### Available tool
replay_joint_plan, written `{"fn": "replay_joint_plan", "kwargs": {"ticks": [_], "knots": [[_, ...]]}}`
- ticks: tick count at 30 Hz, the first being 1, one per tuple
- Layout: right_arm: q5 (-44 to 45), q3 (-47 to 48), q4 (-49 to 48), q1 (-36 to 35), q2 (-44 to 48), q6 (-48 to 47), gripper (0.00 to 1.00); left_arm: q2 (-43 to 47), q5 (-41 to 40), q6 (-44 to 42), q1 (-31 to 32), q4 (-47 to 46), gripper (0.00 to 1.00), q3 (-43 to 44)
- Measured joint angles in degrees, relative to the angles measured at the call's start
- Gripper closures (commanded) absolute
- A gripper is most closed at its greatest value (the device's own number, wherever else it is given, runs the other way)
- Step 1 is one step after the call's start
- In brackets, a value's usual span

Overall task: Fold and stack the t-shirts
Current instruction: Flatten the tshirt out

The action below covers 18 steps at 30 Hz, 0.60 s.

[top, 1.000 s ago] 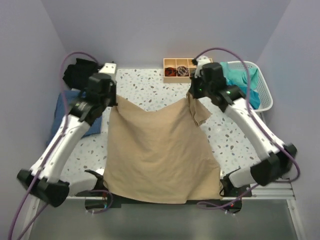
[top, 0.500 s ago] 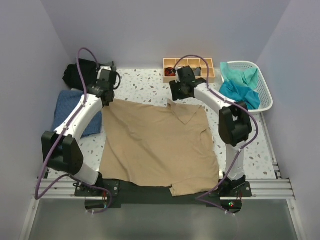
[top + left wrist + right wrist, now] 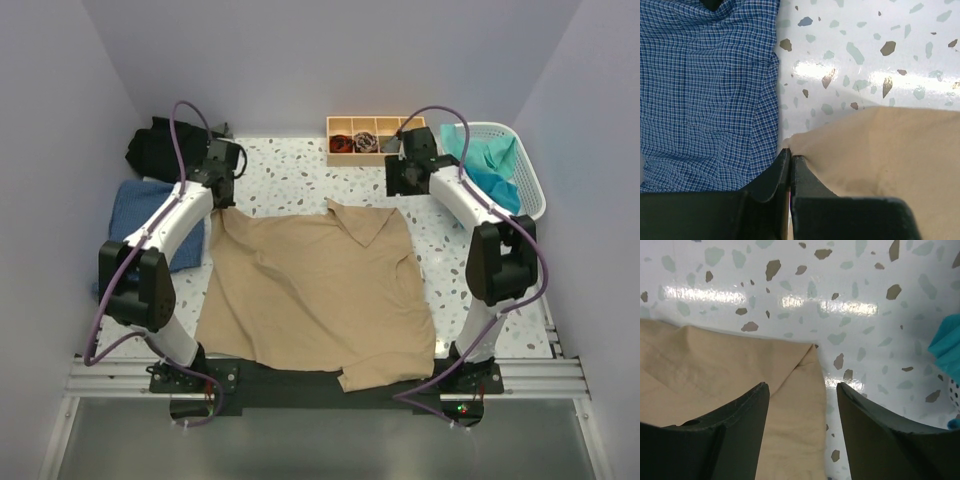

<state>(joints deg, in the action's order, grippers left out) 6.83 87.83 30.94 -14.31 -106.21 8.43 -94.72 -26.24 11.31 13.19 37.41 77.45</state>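
A large tan t-shirt lies spread flat on the speckled table, its near hem hanging over the front edge. My left gripper is shut on its far left corner; the left wrist view shows the jaws pinched together on tan cloth. At the far right corner my right gripper stands open well above the table. Its fingers straddle the tan edge and hold nothing. A blue checked t-shirt lies at the left, with a black one behind it.
A white laundry basket at the back right holds teal t-shirts. A wooden compartment tray stands at the back centre. The blue checked cloth lies right beside my left fingers. Teal cloth shows at the right wrist view's edge.
Both arms brought the hanging tan shirt down and away, laying it flat. The right gripper opened, let go of its corner and shifted right. The left gripper kept its hold.
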Motion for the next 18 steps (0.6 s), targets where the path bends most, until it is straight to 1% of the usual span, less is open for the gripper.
{"fn": "replay_joint_plan", "kwargs": {"ticks": [3,6,11,17,18], "knots": [[-1.8,-0.1,1.2,0.3,-2.7,0.4,0.43,-0.5,0.9,-0.1,0.0,0.0,1.0,0.0],[-4.3,-1.7,1.3,2.1,-4.8,1.2,0.44,-0.5,1.4,-0.3,0.0,0.0,1.0,0.0],[-7.7,-5.7,1.2,6.1,-5.2,2.2,0.46,-0.5,2.5,-0.5,0.0,0.0,1.0,0.0],[-12.8,-7.6,-0.4,8.6,-6.2,2.6,0.48,-0.5,3.5,-0.9,0.0,0.0,1.0,0.0],[-13.7,-7.6,-0.7,8.9,-6.7,2.7,0.49,-0.5,3.6,-1.0,0.0,0.0,1.0,0.0]]}}
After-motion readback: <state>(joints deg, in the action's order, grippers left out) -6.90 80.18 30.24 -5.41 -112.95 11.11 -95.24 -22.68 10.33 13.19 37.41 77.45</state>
